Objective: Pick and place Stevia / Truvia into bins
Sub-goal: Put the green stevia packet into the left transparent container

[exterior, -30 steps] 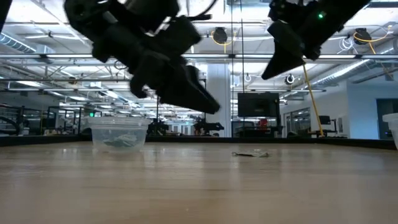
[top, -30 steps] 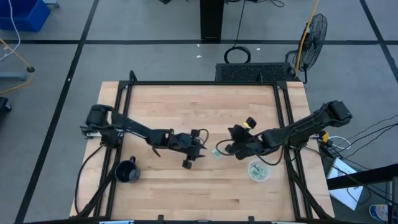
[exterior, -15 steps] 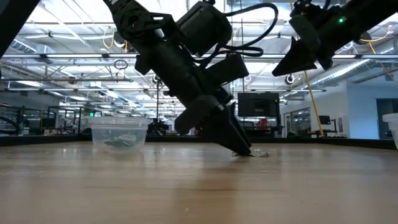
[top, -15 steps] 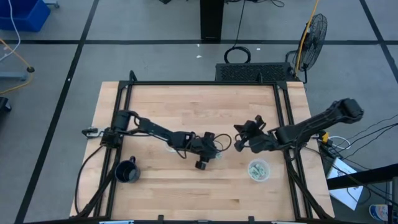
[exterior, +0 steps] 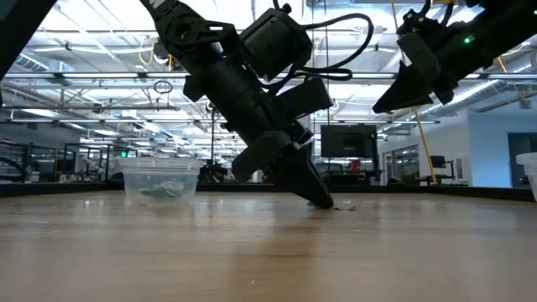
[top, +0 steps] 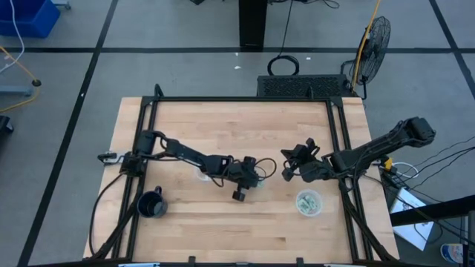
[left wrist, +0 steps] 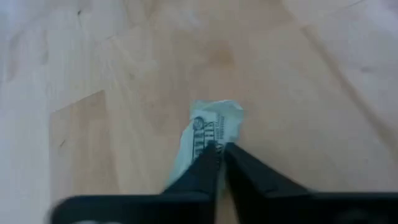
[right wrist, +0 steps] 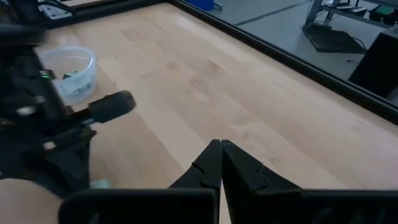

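Observation:
A green and white Stevia sachet (left wrist: 214, 121) lies on the wooden table near its middle, also seen as a small Stevia sachet (exterior: 346, 205) in the low view. My left gripper (left wrist: 219, 148) is down on it, slanting, its tips (exterior: 323, 201) at the table surface. My right gripper (top: 284, 173) hovers shut and empty (right wrist: 221, 144) just right of it, well above the table (exterior: 377, 107). One clear bin (top: 308, 202) with green sachets stands at the front right. A second bin (right wrist: 69, 70) stands beside my left arm. My left gripper pinches the sachet's near edge (left wrist: 208, 144) between its two fingertips. The fingers slant down from the table's left. The rest of the sachet (left wrist: 217, 112) lies on the table beyond the tips, slightly crumpled.
A black mug (top: 151, 204) stands at the table's front left. A black frame (top: 245, 99) rims the table. Bare wood lies along the far half (top: 237, 126) and the near edge.
My left gripper has gone toward the table's right edge and down, from above the table to the sachet, where its tips now rest. My right gripper has drawn back a little toward the table's right edge, staying shut.

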Robot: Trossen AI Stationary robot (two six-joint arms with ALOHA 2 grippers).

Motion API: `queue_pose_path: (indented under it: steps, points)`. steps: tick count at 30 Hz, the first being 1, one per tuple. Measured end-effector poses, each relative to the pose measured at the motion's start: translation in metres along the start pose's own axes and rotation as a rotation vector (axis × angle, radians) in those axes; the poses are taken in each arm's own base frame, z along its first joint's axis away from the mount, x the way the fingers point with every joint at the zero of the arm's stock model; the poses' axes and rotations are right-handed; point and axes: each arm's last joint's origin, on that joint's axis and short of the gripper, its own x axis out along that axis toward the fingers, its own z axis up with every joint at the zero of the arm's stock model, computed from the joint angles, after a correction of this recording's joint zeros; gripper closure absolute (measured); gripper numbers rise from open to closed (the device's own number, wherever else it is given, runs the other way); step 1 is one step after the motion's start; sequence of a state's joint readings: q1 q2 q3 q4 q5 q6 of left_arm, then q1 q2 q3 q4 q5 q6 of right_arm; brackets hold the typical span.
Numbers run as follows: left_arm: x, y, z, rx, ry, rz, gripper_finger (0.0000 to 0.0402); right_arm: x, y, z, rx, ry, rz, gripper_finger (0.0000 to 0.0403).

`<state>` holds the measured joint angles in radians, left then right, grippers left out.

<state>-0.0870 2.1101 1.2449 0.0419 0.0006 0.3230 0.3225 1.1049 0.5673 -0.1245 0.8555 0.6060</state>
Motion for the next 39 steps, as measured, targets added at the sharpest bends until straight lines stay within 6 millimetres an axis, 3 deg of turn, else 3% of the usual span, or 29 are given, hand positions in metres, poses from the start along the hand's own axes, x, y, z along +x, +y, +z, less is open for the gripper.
queue_pose_path:
  steps: [2,8,10,16,21,25,29,34,39]
  points:
    - [0.000,0.005,-0.002,-0.003,0.010,0.008,0.0390,0.000,0.000,0.001,0.007,-0.005,0.004,0.0403]
    - [-0.006,0.015,-0.003,-0.017,0.012,-0.005,0.0397,0.000,0.002,0.004,0.025,-0.026,0.019,0.0403]
    - [-0.017,0.017,0.001,-0.017,0.014,-0.005,0.0396,0.000,0.003,0.003,0.013,-0.016,0.031,0.0403]
    - [-0.063,0.022,0.023,-0.001,-0.002,0.031,0.0398,0.000,0.003,0.003,0.009,-0.011,0.043,0.0403]
    - [-0.127,0.023,0.025,0.001,0.125,-0.017,0.0398,0.000,0.004,0.003,-0.007,-0.003,0.057,0.0403]
    - [-0.168,0.014,0.005,-0.042,0.286,-0.075,0.0398,0.000,0.004,0.004,-0.025,-0.004,0.065,0.0403]
    - [-0.187,0.001,-0.021,-0.136,0.290,-0.048,0.0398,-0.001,0.004,0.004,-0.026,-0.003,0.072,0.0403]
    - [-0.180,-0.013,-0.068,-0.241,0.257,0.019,0.0398,-0.002,0.005,0.004,-0.019,-0.001,0.095,0.0403]
    - [-0.168,-0.016,-0.092,-0.305,0.206,0.129,0.0384,-0.002,0.008,0.008,0.011,-0.031,0.112,0.0403]
